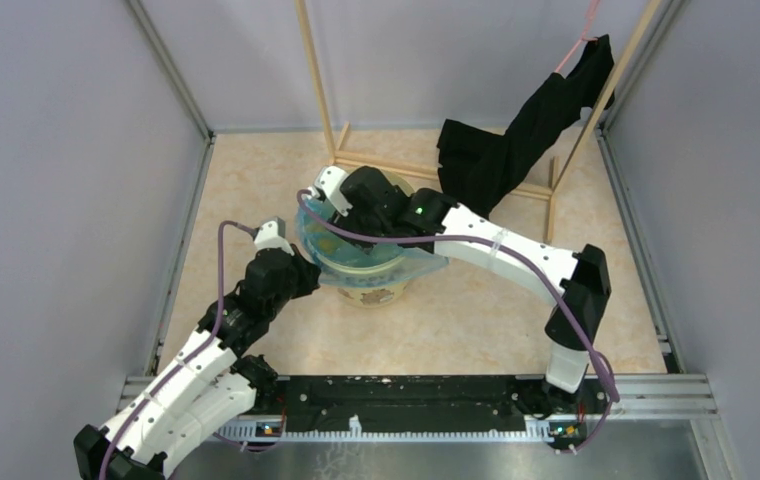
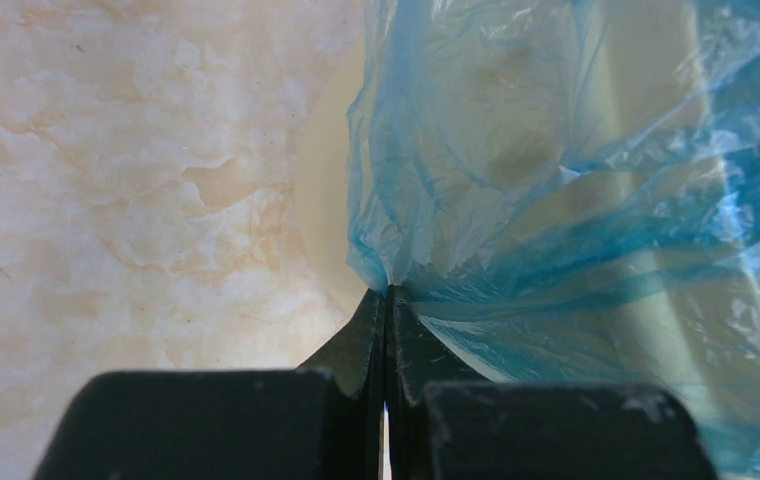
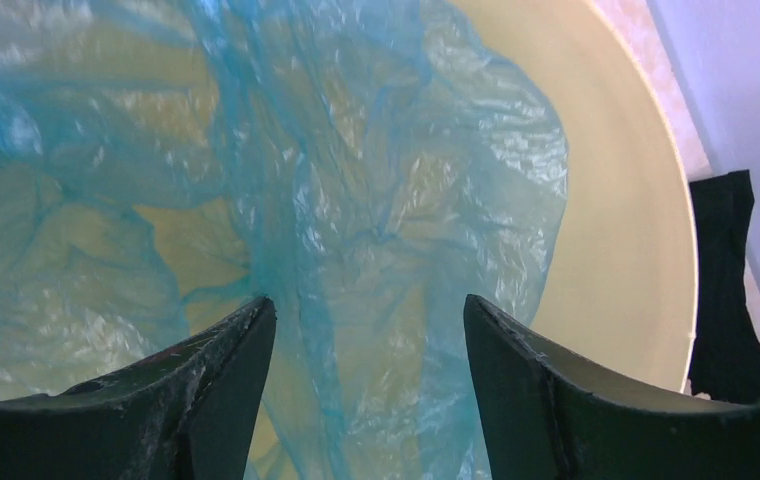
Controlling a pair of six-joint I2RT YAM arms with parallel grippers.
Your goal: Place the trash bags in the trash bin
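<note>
"Trash bag (image 3: 386, 200) is lying where right now?" Ana is asking.

"It is draping over the mouth of the bin (image 1: 374, 292), which is standing mid-tabletop (image 1: 256, 190). Part of the film is sagging inside the yellow tub, and a flap is hanging outside over the near-right rim."

"What are the arms doing?"

"The left end effector (image 2: 388, 295) is clenching the bag's edge, fingers pressed together, just outside the bin's left wall. The right end effector (image 3: 368, 300) is hovering over the opening with its fingers spread, gripping nothing. Film is lying below them, and I cannot tell whether they are touching it."

"What are we risking from here?"

"Mostly the film ending up outside. It is looking wider than the tub, so if the left side is letting go there, I am expecting that edge to slide down the outer wall. Pulling leftward could be dragging the sagging part out or tipping the tub. Thin film pinched at one point could also be tearing if the right arm is pushing down hard."

"Anything nearby?"

"A black cloth (image 1: 516, 135) is hanging from a wooden frame (image 1: 318, 80) just beyond the far-right rim. A wide swing of the right arm could be snagging it."
</note>
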